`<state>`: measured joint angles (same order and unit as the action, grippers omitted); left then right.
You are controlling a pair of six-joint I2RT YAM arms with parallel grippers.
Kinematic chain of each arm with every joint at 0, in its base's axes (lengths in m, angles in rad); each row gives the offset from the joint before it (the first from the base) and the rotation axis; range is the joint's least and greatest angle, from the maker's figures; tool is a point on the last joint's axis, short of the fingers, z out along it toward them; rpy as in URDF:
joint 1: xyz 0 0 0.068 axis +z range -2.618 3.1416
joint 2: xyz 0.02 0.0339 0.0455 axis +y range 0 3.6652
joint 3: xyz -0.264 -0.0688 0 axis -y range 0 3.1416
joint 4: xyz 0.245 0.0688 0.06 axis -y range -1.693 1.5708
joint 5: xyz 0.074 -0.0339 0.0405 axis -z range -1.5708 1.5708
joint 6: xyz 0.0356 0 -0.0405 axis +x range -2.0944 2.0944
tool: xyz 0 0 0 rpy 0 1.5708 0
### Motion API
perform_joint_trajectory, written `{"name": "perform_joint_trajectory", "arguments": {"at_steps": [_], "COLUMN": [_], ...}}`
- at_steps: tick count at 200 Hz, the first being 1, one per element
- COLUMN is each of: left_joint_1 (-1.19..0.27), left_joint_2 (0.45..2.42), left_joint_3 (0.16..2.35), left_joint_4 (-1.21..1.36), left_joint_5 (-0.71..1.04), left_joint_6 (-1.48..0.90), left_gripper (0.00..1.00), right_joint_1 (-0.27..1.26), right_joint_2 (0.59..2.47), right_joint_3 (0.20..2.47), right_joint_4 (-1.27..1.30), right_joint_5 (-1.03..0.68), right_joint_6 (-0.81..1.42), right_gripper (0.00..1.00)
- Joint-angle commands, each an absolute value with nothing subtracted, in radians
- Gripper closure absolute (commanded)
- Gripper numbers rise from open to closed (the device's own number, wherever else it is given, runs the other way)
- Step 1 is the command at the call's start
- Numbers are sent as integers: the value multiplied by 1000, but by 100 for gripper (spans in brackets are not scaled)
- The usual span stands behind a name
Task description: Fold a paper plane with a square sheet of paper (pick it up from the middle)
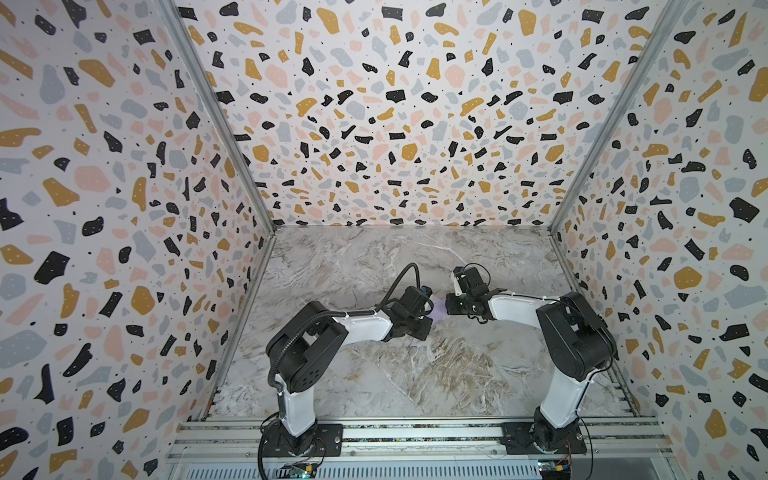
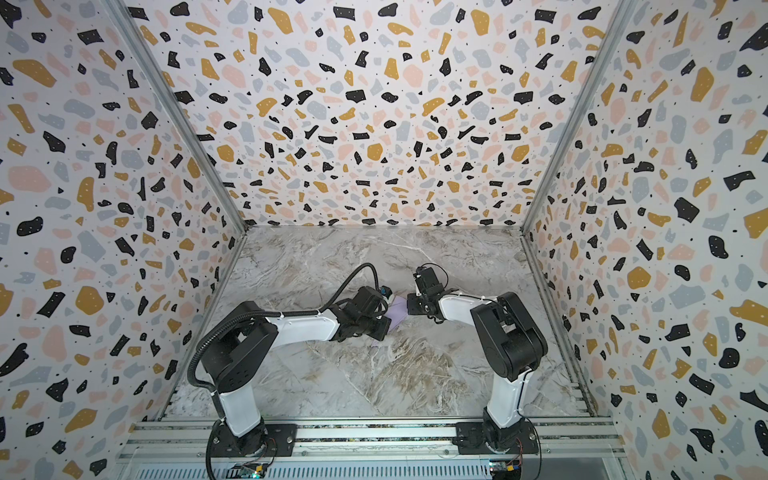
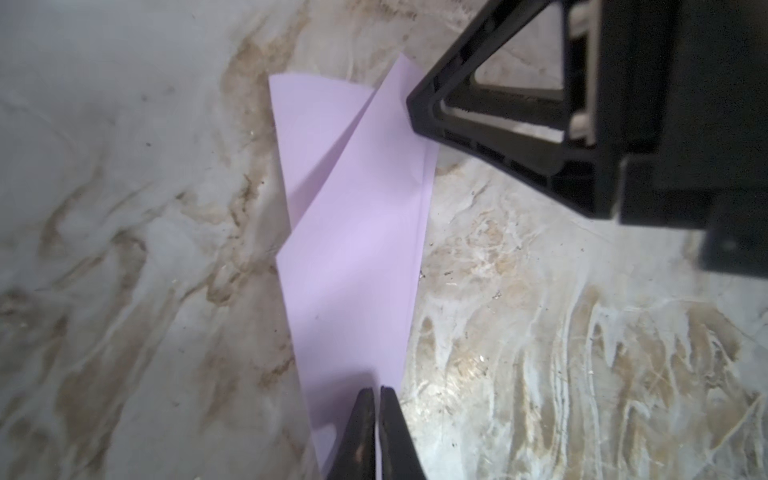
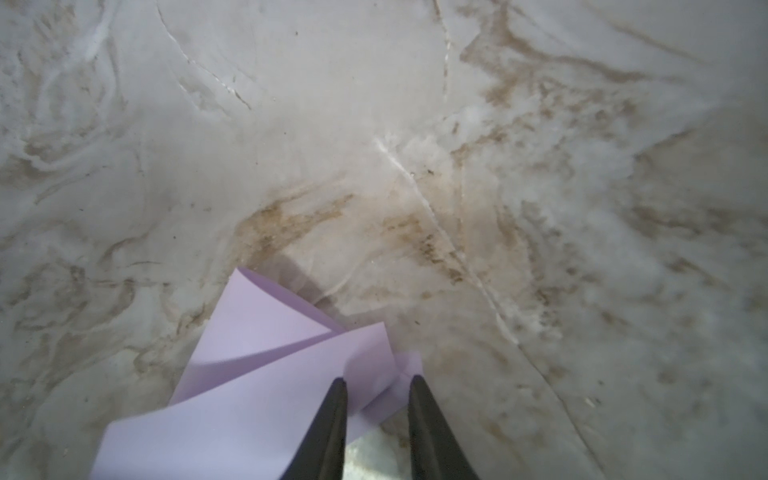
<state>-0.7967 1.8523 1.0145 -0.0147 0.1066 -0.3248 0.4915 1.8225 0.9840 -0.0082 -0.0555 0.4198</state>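
Lilac paper [image 1: 438, 314], folded into a narrow pointed shape, showed in both top views as a small patch over the marble table [image 1: 374, 374], midway between the two arms. The left gripper [image 1: 426, 326] and right gripper [image 1: 448, 305] met at it from either side, their jaws too small to judge there. From the left wrist, the paper [image 3: 357, 249] stretched away over the table with loose flaps lifting at its wide far end. The left gripper [image 3: 376, 399] was pinched tight on the narrow end, and one finger [image 3: 424, 110] of the right gripper touched the wide end's edge. From the right wrist, the right gripper [image 4: 378, 380] stood partly open, its jaws apart with a folded corner of the paper [image 4: 257, 374] between them.
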Motion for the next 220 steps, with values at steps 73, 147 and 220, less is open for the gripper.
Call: {"name": "perform_joint_trajectory", "arguments": {"at_steps": [73,147,220], "left_joint_1": [-798,-802,-804], "left_joint_2": [1885,1914,1915], "left_joint_3": [1017,963,949], "left_joint_4": [-50,-85,-84], "left_joint_5": [143,99,98], "left_joint_6": [-271,-219,-210], "left_gripper": [95,99,100], "right_joint_1": [498,428,494], "right_joint_2": [1865,1616,1749], "right_joint_3": [964,771,788], "right_joint_4": [-112,214,377], "right_joint_5": [-45,-373,-540], "right_joint_6": [422,477,570], "right_gripper": [82,72,82]}}
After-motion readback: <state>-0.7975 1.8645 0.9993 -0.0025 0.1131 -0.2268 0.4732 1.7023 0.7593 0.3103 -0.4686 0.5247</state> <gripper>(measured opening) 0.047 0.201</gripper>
